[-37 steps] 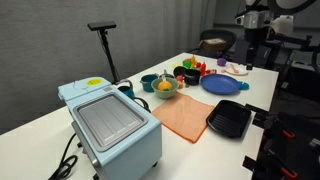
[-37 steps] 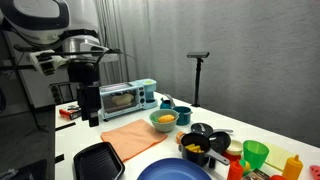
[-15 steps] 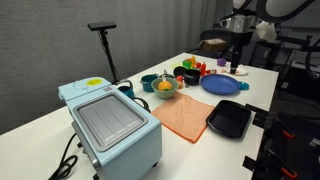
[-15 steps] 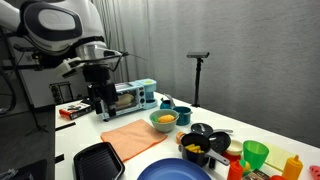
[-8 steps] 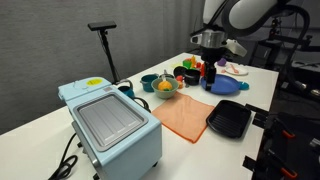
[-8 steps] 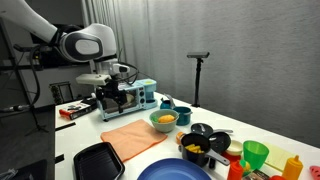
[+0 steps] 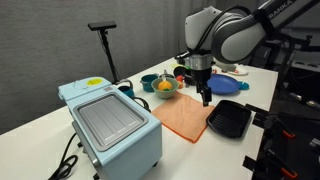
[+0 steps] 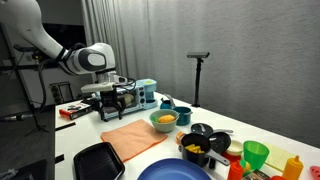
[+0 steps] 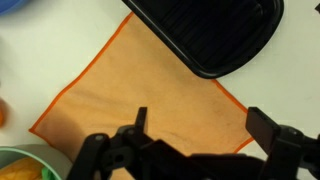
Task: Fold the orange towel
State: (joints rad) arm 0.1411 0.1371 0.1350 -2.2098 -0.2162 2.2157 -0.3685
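The white table carries a light-blue toaster oven at one end. Next to it the orange towel lies spread flat, with the black square tray right against one of its edges. A teal bowl holding yellow food sits just beside the towel's far side, near a teal mug. The blue round plate lies further along, close to a green cup and a black bowl.
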